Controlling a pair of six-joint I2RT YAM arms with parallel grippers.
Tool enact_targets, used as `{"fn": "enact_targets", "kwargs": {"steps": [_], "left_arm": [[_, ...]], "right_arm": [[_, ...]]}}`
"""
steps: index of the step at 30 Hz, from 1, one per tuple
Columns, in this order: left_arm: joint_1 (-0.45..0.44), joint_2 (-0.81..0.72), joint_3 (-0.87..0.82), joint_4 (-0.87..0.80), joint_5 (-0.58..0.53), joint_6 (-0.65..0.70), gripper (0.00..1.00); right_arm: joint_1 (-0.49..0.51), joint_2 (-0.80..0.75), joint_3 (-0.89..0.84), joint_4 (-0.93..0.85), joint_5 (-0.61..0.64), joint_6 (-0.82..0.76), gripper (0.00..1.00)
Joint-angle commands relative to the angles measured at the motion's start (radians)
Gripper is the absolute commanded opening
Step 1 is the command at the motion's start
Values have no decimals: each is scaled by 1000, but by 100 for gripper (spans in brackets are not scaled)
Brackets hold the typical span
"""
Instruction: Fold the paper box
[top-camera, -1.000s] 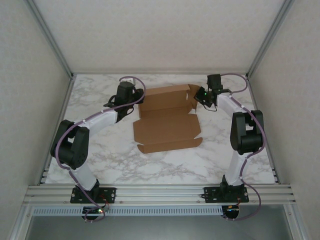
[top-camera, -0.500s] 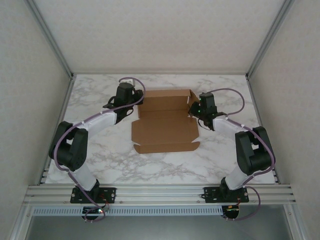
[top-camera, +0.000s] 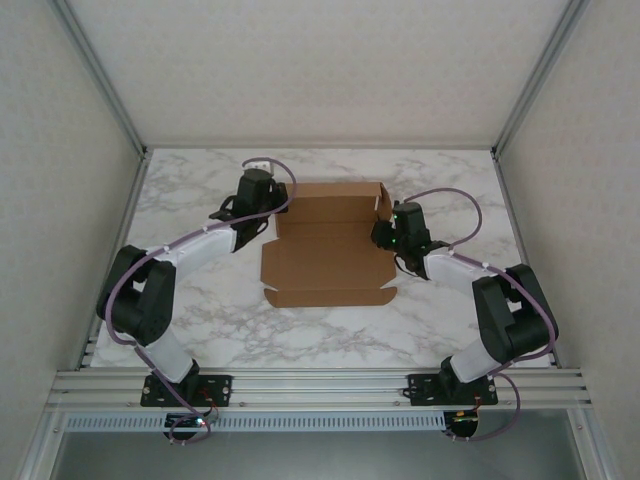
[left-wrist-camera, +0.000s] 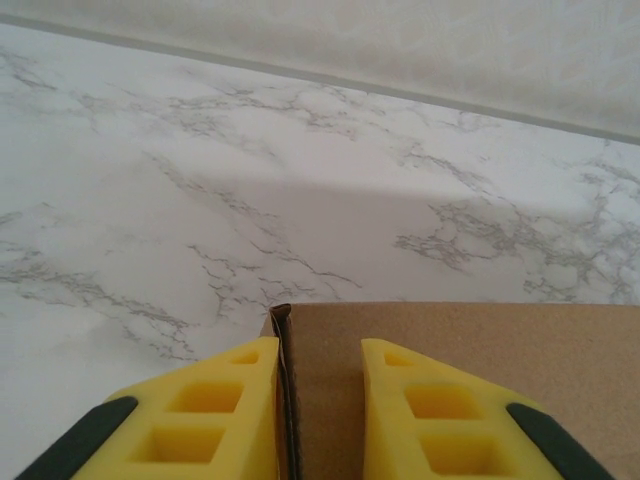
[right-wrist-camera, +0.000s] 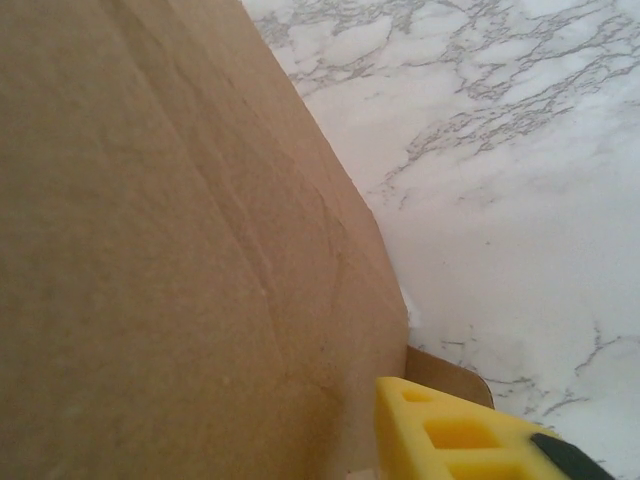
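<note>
On the marble table (top-camera: 200, 310), mid-workspace, lies the paper box (top-camera: 330, 250). It is plain brown cardboard: the near panel is flat with small tabs at its front corners, and the far section is partly folded up, with a side flap standing at the far right corner.

The left gripper (top-camera: 272, 205) is at the box's far left corner. In the left wrist view its yellow fingers (left-wrist-camera: 215, 410) straddle a thin upright cardboard edge (left-wrist-camera: 285, 400). The left finger is right against that edge and the right finger is apart from it, over brown board, so the jaws are released with a clear gap and not clamped.

The right gripper (top-camera: 385, 228) is at the box's right side, by the standing flap. In the right wrist view one yellow finger (right-wrist-camera: 450, 435) shows just beside a big tilted cardboard face (right-wrist-camera: 150, 250), with a rounded tab behind it. The other finger is hidden, but this gripper is released, not gripping.
</note>
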Motion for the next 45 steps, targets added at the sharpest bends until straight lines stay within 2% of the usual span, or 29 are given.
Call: {"fn": "enact_targets", "kwargs": {"steps": [1, 8, 15, 18, 21, 25, 27, 31, 33, 36, 38, 42, 44, 45], "left_arm": [[-4, 23, -18, -162, -63, 47, 24], [-13, 32, -16, -172, -78, 81, 23], [-32, 46, -10, -181, -108, 117, 23], [-33, 45, -9, -181, -109, 119, 23], [-33, 46, -9, -182, -109, 120, 23], [-33, 43, -7, -181, -109, 120, 23], [-33, 42, -7, -180, -105, 119, 22], [-33, 42, -4, -177, -97, 118, 23], [-33, 41, -2, -176, -91, 118, 23], [-33, 40, 1, -177, -86, 118, 23], [-33, 36, 1, -177, -83, 118, 23], [-33, 35, -4, -171, -71, 115, 22], [-33, 34, -2, -169, -69, 117, 22], [-33, 34, -2, -169, -66, 117, 22]], "right_arm": [[9, -33, 21, -39, -7, -84, 36], [8, -172, 8, -39, -209, -224, 52], [7, -252, 73, -166, -315, -276, 50], [-6, -333, 72, -135, -239, -234, 47], [-38, -384, 107, -158, -42, -202, 40], [-171, -349, 142, -176, 67, -134, 29], [-217, -296, 151, -177, 81, -151, 26], [-227, -171, 175, -200, 31, -393, 22], [-226, -120, 178, -189, -38, -495, 22], [-224, -87, 127, -114, -140, -619, 26], [-223, -70, 117, -103, -185, -672, 34], [-218, -47, 105, -56, -321, -682, 47], [-213, -26, 112, -34, -352, -669, 57], [-208, -9, 125, -36, -355, -669, 58]]}}
